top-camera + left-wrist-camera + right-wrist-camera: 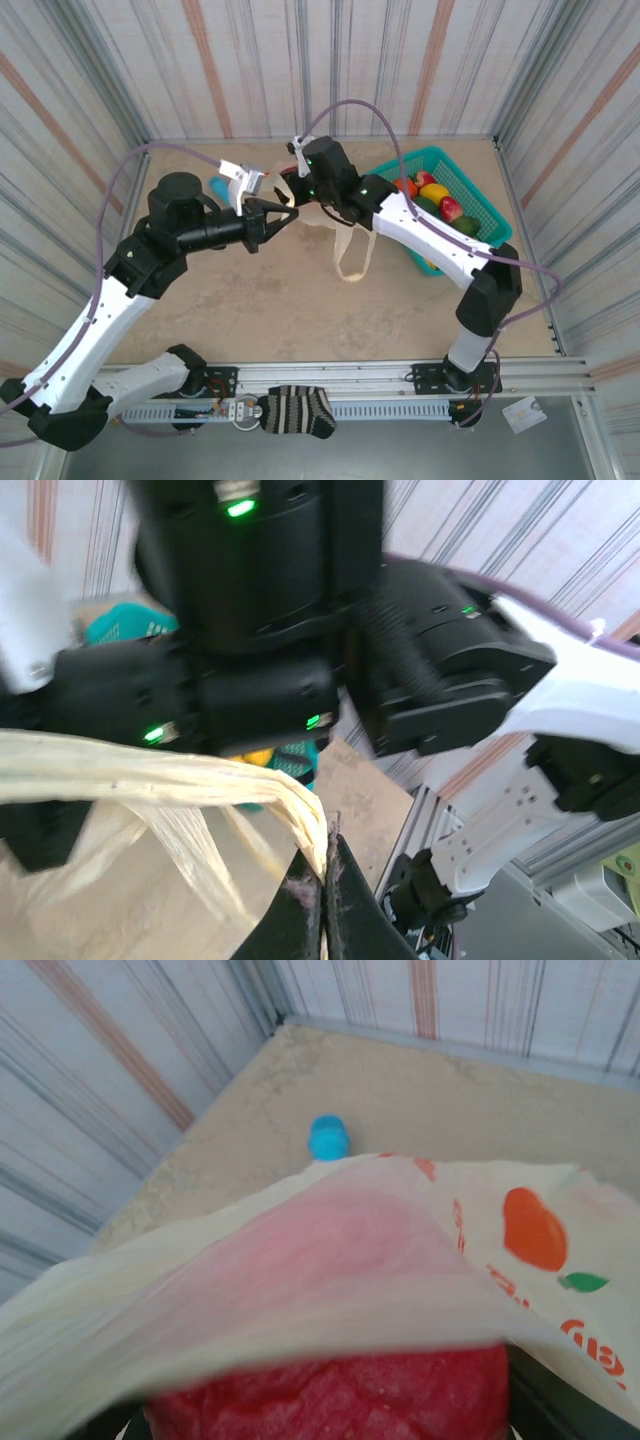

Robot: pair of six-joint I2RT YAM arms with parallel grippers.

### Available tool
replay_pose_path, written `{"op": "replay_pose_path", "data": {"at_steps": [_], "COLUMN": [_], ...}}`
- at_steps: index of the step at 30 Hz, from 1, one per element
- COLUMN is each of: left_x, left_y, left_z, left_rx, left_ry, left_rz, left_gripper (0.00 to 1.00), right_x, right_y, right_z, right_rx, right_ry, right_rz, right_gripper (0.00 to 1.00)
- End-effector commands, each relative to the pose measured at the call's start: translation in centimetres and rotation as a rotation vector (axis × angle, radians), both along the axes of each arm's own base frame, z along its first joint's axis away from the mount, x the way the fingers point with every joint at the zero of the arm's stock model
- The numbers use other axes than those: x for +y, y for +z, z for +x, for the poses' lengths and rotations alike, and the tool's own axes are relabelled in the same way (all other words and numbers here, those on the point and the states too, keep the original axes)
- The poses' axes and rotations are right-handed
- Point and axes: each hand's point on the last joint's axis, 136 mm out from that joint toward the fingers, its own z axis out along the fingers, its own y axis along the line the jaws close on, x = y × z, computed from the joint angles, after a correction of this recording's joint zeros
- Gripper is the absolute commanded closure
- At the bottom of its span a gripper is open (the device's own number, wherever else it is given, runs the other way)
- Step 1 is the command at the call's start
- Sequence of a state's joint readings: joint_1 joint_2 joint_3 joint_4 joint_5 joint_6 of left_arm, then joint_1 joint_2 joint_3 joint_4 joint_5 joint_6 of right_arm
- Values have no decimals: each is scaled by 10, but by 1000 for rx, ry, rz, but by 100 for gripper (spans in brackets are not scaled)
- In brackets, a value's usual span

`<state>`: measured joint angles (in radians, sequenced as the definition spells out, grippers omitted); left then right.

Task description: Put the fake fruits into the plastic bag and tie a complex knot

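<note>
Teal basket beside bag; left jaws pinch its handle; right jaws grip red fruit under bag film.

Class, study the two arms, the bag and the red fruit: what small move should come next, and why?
Probably the right gripper should ease down slightly and open: it holds the red fruit against the bag, whose handle the left gripper pinches taut.

No text is legible; the red marks printed on the plastic bag are too blurred.
</note>
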<state>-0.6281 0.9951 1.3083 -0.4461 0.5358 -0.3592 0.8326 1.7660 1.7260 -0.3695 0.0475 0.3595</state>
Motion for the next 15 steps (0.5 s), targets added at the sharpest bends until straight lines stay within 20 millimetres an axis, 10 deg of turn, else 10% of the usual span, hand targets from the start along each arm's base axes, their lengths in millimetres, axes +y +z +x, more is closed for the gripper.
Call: {"op": "replay_pose_path", "data": {"at_steps": [1,6,9,15], "left_x": [3,23,40,36], "left_y": [38,61,65,52], "left_z": [-11,-13,-8,5], "left_rx": [-107,-209,-244,-197], "left_ry": [-30,39,129,143], "left_rz": [-30,28,64,96], "left_gripper": [100,100,100,100], "right_x": [-2,-44,-58,-30], "right_y": [-41,-87,-108,-73], "right_z": [20,61,70,38], "right_rx": [59,106,230,151], "right_ry": [-107,-269,-244,-23], "right_rz": [-122,-254,-213,-128], "right_gripper": [40,32,4,1]}}
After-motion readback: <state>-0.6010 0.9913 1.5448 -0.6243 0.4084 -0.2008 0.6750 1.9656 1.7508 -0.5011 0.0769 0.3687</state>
